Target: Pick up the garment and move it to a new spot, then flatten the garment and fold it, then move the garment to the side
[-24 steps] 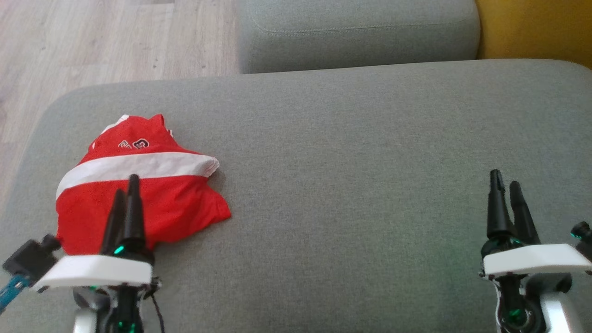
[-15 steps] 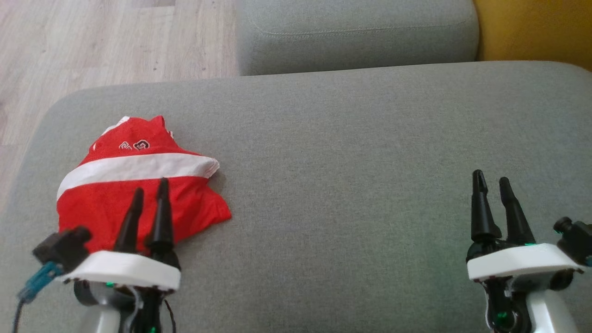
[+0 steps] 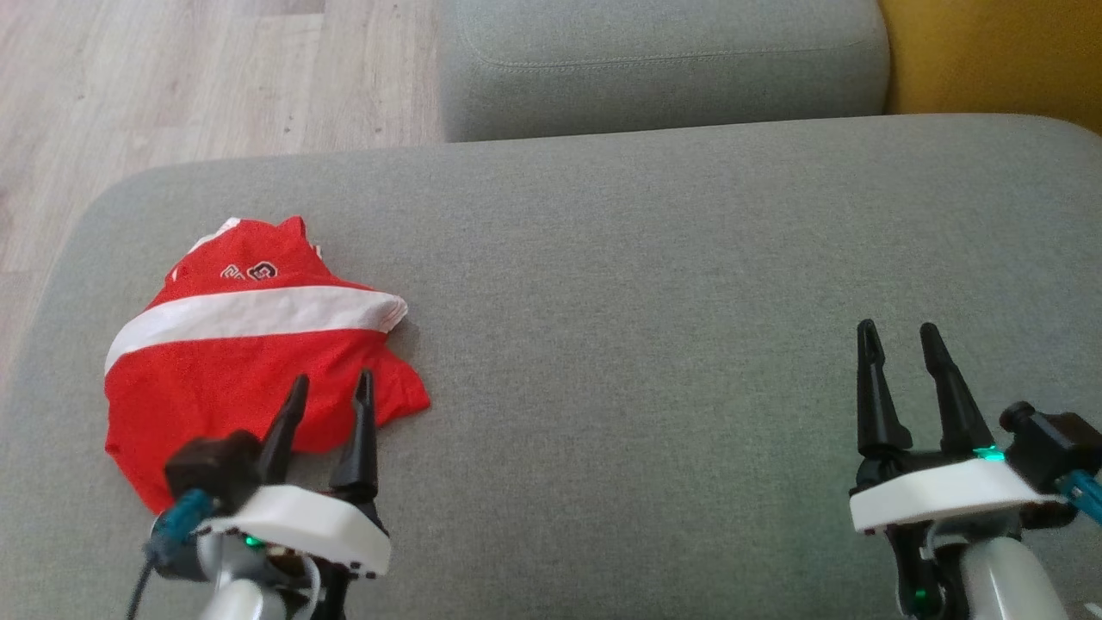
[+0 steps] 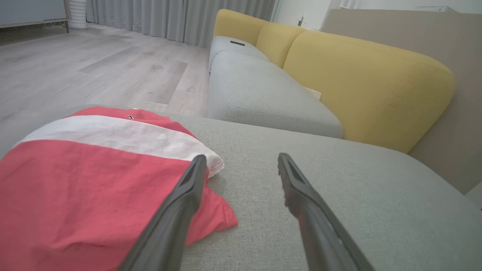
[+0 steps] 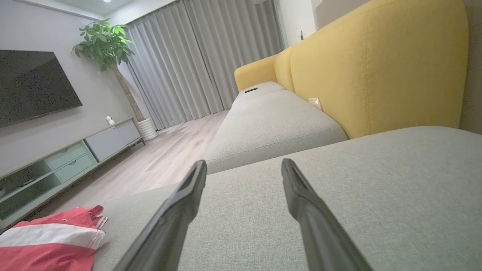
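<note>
**Both grippers released, garment lying at the cushion's left**

The left gripper (image 3: 331, 381) is holding its two dark fingers spread apart and is grasping nothing. In the head view it is sitting at the lower left, its tips overlapping the near edge of the red cloth garment with a broad white band (image 3: 215, 387); whether they are touching it I cannot tell. The right gripper (image 3: 897, 331) is likewise standing spread and empty at the lower right, well apart from the garment, over the bare grey fabric sofa cushion (image 3: 646, 284).

The garment is lying left of centre as a compact, layered bundle. Stacked edges at the band's right end are suggesting a rough fold already set aside, yet the ragged lower hem is leaving that open; with nothing in hand, either everything or almost nothing is remaining.

The head view is giving the garment's full outline and its small lettering. The left wrist view is adding a low look at the garment's corner resting flat, plus the yellow padded backrest (image 4: 361, 75). The right wrist view is revealing a dark wall television (image 5: 34, 86) and a leafy potted plant (image 5: 101, 41).
</note>
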`<state>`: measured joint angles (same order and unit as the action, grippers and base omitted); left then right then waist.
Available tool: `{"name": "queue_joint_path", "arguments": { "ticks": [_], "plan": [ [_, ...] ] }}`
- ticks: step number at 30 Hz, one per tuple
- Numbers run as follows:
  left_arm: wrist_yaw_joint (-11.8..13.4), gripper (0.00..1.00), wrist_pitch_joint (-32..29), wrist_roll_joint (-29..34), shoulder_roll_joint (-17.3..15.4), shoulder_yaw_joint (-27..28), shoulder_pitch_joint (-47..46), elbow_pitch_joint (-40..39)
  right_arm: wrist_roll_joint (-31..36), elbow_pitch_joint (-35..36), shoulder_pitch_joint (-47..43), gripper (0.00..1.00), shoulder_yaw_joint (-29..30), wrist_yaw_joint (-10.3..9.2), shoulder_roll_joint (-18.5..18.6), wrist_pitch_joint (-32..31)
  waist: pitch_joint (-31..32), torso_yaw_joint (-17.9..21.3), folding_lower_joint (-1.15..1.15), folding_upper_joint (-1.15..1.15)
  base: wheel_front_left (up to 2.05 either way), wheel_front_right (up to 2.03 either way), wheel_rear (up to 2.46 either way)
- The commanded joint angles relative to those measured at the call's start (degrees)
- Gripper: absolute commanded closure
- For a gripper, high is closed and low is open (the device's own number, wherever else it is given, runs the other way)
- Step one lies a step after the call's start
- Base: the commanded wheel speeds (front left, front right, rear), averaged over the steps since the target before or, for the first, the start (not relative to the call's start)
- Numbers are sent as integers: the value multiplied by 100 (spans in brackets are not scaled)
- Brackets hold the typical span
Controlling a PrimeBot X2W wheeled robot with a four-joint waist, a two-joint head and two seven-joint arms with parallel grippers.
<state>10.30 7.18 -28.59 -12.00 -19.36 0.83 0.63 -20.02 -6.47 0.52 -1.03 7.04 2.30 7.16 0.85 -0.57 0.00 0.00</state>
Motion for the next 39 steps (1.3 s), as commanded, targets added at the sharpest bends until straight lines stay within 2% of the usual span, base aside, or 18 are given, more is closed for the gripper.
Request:
{"name": "queue_joint_path", "arguments": {
  "ticks": [1, 16, 18, 21, 22, 27, 33, 39],
  "plan": [
    [104, 0, 98, 200, -166, 20, -361, -210, 236, 238, 174, 0, -103, 30, 44, 94, -3, 0, 0, 0, 0, 0, 0],
    [687, 0, 366, 1142, -597, -957, -589, -139, 1396, 369, 145, 0, -334, 36, 49, 364, -9, 12, 0, 0, 0, 0, 0],
    [719, 0, 399, 1111, -573, -979, -575, -149, 1471, 389, 138, 0, -337, 37, 50, 398, -6, 10, 0, 0, 0, 0, 0],
    [560, 0, 466, 813, -382, -745, -431, -152, 1405, 415, 114, 0, -337, 38, 51, 466, 4, -5, 0, 0, 0, 0, 0],
    [560, 0, 466, 813, -382, -745, -431, -152, 1405, 415, 114, 0, -337, 38, 51, 466, 4, -5, 0, 0, 0, 0, 0],
    [201, 0, 550, 876, -116, -345, -248, -152, 1167, 387, 75, 0, -255, 40, 53, 550, 14, -22, 0, 0, 0, 0, 0],
    [-336, 0, 650, 1072, 332, 157, -13, 2, 1081, 236, 21, 0, -250, 42, 55, 651, 38, -29, 0, 0, 0, 0, 0],
    [-765, 0, 750, 1579, 666, 537, 132, 158, 1188, 66, -23, 0, -367, 44, 57, 752, 65, -16, 0, 0, 0, 0, 0]
  ]
}}
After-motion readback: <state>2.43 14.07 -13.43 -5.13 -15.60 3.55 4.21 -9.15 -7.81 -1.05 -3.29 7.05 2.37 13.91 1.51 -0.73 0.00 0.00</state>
